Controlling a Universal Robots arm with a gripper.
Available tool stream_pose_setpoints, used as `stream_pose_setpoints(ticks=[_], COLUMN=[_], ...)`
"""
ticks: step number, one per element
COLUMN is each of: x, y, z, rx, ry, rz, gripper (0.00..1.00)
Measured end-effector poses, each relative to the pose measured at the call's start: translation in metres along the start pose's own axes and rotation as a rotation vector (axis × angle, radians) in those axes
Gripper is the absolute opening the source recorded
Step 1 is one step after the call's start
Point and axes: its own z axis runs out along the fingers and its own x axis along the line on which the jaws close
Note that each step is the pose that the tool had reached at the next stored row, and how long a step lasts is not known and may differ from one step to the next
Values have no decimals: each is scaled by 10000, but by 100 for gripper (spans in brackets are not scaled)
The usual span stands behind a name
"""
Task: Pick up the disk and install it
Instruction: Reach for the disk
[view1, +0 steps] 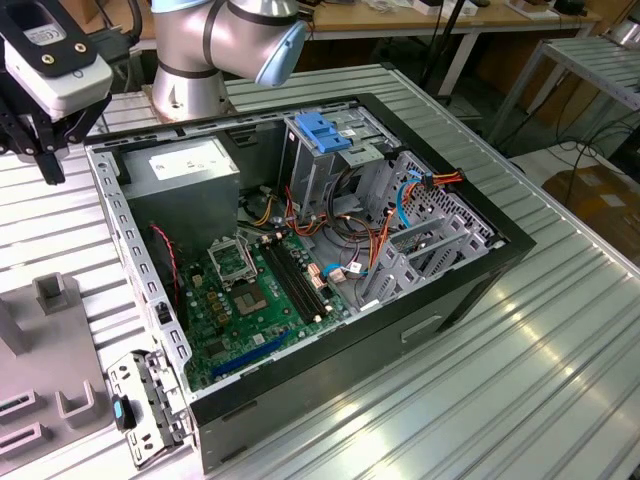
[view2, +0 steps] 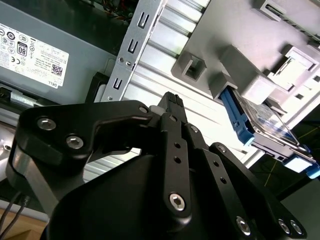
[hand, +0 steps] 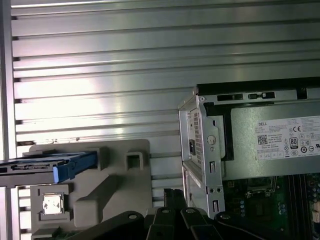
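Disk (hand: 50, 167) sits slotted in the grey holder (hand: 115, 185); the hand (view2: 172, 100), clenched and empty, hangs apart.

Blue-framed silvery disk (view2: 265, 125), grey holder (hand: 115, 185), ribbed silver table (hand: 150, 75), green motherboard (view1: 262, 300), black hand (view2: 172, 105)

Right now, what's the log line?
end effector: beside black computer case | silvery rectangular disk in blue plastic frame: sitting in grey holder, not picked up

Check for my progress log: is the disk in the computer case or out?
Out: the disk sits in the grey holder beside the case, outside its metal frame.
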Motion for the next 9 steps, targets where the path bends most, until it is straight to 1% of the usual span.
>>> stream_pose_setpoints(ticks=[9], x=[50], y=[-4], z=[0], rx=[0], ry=[0], rz=[0], gripper=[11])
